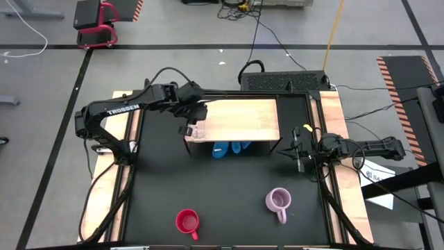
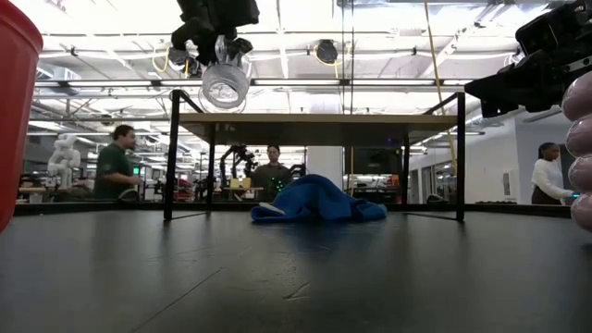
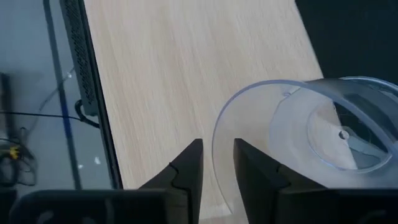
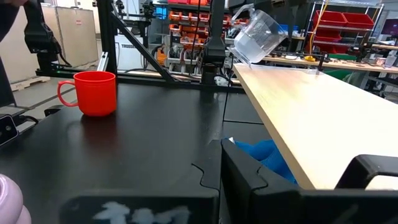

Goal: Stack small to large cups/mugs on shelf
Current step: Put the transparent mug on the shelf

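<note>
My left gripper [image 1: 189, 127] is shut on the small clear glass cup [image 2: 225, 85], just above the left near corner of the shelf's light wooden board [image 1: 239, 118]. The cup also shows in the right wrist view [image 4: 256, 31]. The red mug [image 1: 187, 221] stands on its base on the black tabletop near the front edge. The lilac mug [image 1: 279, 201] stands to its right, handle toward the near edge. My right gripper [image 1: 298, 154] is shut and empty, raised above the board's height, just right of the shelf's right near corner. My left gripper pinches the cup's wall at the rim [image 3: 216, 146], one finger [image 3: 258, 171] inside the cup and the other [image 3: 186, 171] outside. The fingers come from above, slanting down. The cup is tilted on its side and lifted clear of the board.
A blue cloth [image 1: 229, 148] lies on the tabletop under the shelf. The shelf's black frame legs [image 2: 170, 157] stand at its corners. People stand in the room beyond the table [image 2: 116, 166]. Bare tabletop [image 1: 229, 187] lies between the shelf and the two mugs.
</note>
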Available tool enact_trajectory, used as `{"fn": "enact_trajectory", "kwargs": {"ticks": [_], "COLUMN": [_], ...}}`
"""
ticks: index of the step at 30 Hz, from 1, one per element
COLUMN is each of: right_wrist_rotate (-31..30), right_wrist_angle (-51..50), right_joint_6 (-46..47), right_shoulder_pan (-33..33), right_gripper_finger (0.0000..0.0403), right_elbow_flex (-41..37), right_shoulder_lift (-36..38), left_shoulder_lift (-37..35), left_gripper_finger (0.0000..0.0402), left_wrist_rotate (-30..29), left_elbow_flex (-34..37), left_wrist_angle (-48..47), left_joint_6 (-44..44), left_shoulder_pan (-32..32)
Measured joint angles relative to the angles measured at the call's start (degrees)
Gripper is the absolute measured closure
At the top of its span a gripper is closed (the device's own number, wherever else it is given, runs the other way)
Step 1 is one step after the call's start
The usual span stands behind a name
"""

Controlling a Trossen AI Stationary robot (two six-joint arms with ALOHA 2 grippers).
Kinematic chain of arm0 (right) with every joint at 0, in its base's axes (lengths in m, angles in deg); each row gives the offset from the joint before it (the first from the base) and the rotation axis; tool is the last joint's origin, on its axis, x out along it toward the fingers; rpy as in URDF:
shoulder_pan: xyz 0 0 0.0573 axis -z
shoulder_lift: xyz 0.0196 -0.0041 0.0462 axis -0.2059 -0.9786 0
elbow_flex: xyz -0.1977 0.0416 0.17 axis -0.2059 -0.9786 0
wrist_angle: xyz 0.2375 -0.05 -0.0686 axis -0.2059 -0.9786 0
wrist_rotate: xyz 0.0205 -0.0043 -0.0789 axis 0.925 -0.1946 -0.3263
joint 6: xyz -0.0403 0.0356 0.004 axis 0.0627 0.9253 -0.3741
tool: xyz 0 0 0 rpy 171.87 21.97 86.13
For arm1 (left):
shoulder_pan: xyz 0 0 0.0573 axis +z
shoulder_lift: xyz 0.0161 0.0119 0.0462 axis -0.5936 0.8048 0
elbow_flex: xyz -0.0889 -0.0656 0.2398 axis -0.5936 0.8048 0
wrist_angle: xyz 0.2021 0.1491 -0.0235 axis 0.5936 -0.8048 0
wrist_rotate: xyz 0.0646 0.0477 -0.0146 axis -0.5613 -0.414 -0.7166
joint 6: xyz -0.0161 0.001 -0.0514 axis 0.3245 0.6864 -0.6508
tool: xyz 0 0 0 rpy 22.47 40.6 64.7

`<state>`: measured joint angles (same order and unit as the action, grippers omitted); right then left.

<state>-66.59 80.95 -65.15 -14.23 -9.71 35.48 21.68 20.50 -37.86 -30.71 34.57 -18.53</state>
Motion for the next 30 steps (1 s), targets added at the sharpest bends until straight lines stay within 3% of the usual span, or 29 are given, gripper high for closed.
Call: {"fn": "enact_trajectory", "kwargs": {"ticks": [8,16,24,30], "right_wrist_rotate": [0.00,0.00,0.00,0.00], "right_wrist_angle": [0.00,-0.02,-0.02,0.00], "right_joint_6": [-0.14,0.15,0.15,0.16], "right_shoulder_pan": [-0.01,0.00,0.00,-0.02], "right_gripper_finger": [0.0403,0.0403,0.0403,0.0403], "right_elbow_flex": [0.00,0.00,-0.02,-0.01], "right_shoulder_lift": [0.00,0.00,0.00,0.02], "left_shoulder_lift": [-0.09,-0.39,-0.40,-0.22], "left_gripper_finger": [0.0309,0.0309,0.0309,0.0309], "left_wrist_rotate": [-8.26,-11.91,-22.71,-24.19], "left_elbow_flex": [-0.07,2.31,6.35,4.64], "left_wrist_angle": [1.08,3.14,7.71,6.14], "left_joint_6": [0.00,-2.73,-2.42,-1.35], "left_shoulder_pan": [-5.68,-8.13,-10.28,-10.95]}}
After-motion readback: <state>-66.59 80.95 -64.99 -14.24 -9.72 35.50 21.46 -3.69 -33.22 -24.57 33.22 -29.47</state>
